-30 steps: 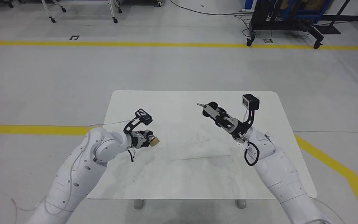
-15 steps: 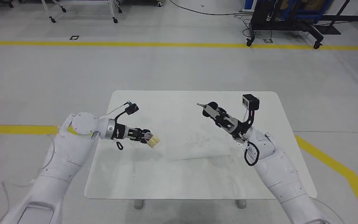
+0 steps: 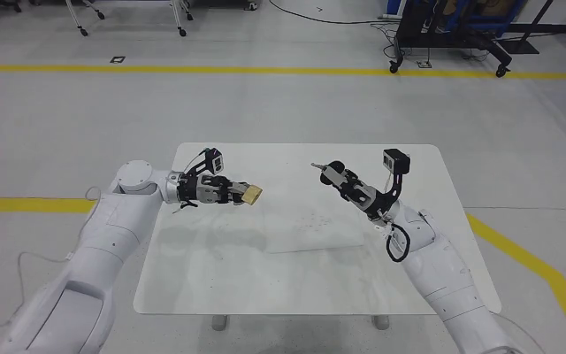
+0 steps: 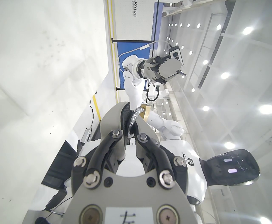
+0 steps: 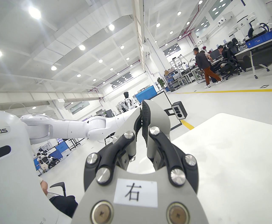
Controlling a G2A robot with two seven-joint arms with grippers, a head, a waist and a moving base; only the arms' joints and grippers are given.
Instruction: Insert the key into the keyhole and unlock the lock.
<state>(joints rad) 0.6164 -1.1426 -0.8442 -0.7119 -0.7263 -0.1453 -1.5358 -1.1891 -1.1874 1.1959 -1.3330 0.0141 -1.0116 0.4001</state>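
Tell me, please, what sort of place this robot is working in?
Most likely a large robotics lab or factory hall: a high ceiling with rows of round lamps, yellow lines painted on the floor, and workbenches loaded with equipment.

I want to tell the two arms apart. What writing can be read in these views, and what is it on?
"左": left label, at the base of the left claw.
"右": right label, at the base of the right claw.
Wall panel: one brand word, left unquoted. The line beside it is too small to read.
Top view: nothing readable.
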